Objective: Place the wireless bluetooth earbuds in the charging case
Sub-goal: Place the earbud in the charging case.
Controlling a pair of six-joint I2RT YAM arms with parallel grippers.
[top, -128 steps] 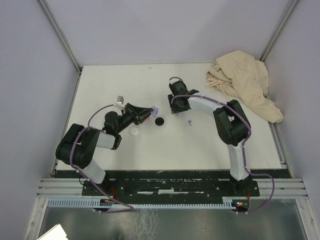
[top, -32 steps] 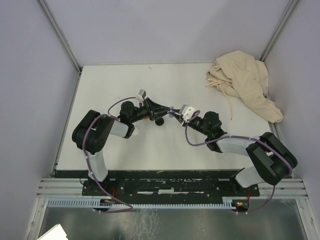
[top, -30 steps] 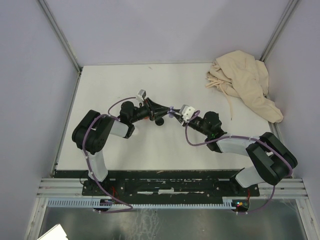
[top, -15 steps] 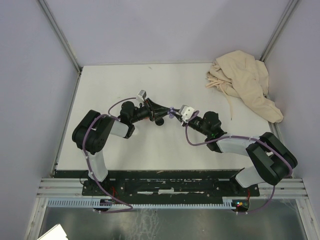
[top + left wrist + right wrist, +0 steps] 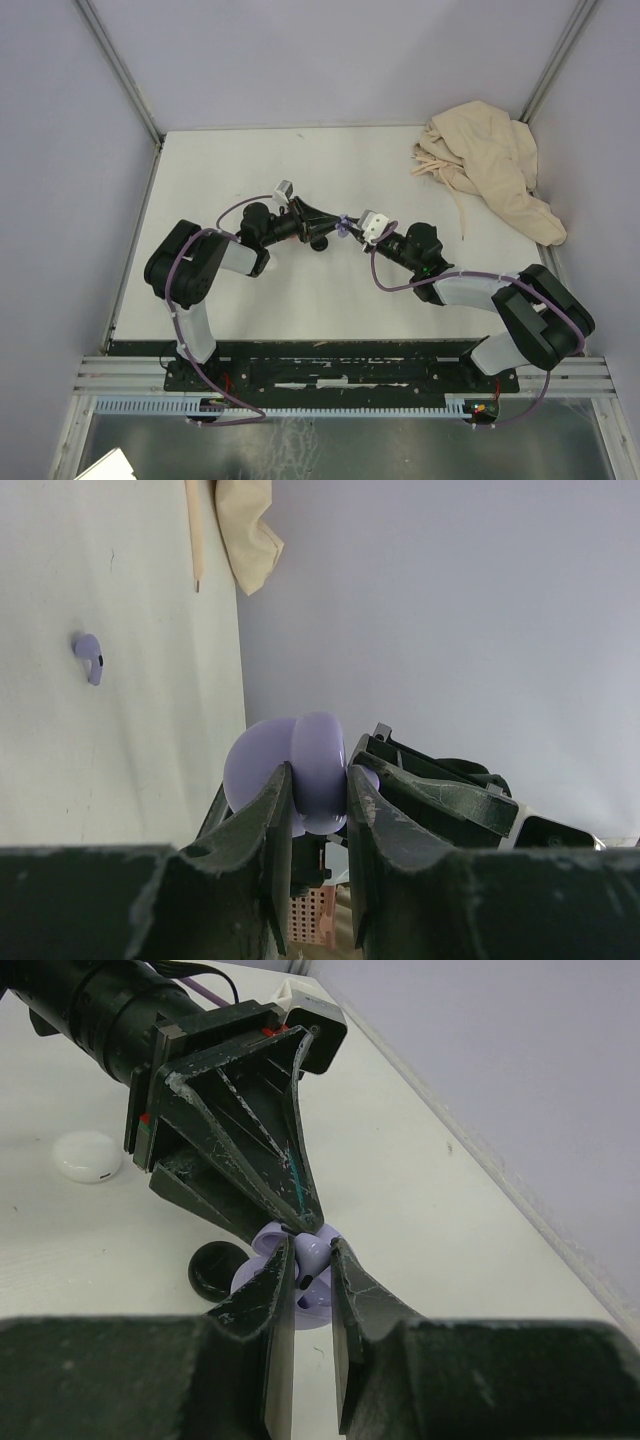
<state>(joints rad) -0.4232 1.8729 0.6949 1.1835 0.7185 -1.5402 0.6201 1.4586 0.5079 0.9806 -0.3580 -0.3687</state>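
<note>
A: Risk?
B: Clamping lavender charging case mid-air w/ left gripper, pinching lavender earbud against it w/ right gripper. Could skew on push, pop free, drop to table.
A: Count?
B: 1 cloth, 2 grippers, 1 lavender case, 1 white disc, 1 black disc, 2 lavender buds incl. loose bud on table.

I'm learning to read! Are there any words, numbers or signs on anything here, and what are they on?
None: no word, number or sign can be read in any view.
Case, black disc, white disc and cloth: all plain, with no print showing.
Arms: no label that can be read.
</note>
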